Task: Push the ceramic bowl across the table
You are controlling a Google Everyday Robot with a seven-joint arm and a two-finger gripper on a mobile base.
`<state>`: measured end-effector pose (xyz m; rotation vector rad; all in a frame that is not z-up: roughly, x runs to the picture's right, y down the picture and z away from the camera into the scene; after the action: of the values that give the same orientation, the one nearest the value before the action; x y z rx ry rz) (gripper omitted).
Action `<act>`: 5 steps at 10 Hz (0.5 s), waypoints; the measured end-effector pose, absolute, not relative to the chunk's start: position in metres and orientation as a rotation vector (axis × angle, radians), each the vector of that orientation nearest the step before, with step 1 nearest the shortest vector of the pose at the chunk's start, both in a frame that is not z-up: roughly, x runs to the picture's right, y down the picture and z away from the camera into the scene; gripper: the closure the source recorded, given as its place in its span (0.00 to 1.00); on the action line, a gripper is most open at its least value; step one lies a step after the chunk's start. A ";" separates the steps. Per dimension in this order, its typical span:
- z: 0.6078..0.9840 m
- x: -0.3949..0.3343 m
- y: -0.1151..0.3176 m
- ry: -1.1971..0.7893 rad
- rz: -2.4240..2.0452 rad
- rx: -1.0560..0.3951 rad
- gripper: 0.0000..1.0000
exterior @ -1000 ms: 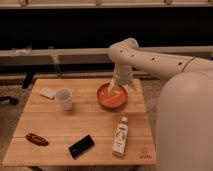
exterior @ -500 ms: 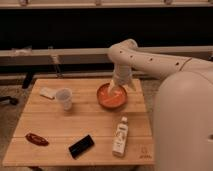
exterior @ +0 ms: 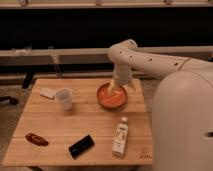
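Note:
The ceramic bowl, orange-red and shallow, sits on the light wooden table toward its far right part. My gripper reaches down from the white arm toward the bowl, its tip still well above it. The bowl's far rim is partly hidden behind the gripper.
A translucent plastic cup stands left of the bowl, with a small white block behind it. A white bottle lies near the front right, a black device at front centre, a dark red object at front left. My white base fills the right side.

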<state>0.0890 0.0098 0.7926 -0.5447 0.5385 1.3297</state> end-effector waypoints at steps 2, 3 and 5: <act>0.794 0.090 0.011 0.540 1.325 -0.544 0.20; 0.795 0.089 0.011 0.540 1.323 -0.544 0.20; 0.798 0.090 0.011 0.539 1.322 -0.542 0.20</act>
<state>0.0899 0.0108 0.7978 -0.5420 0.5388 1.3215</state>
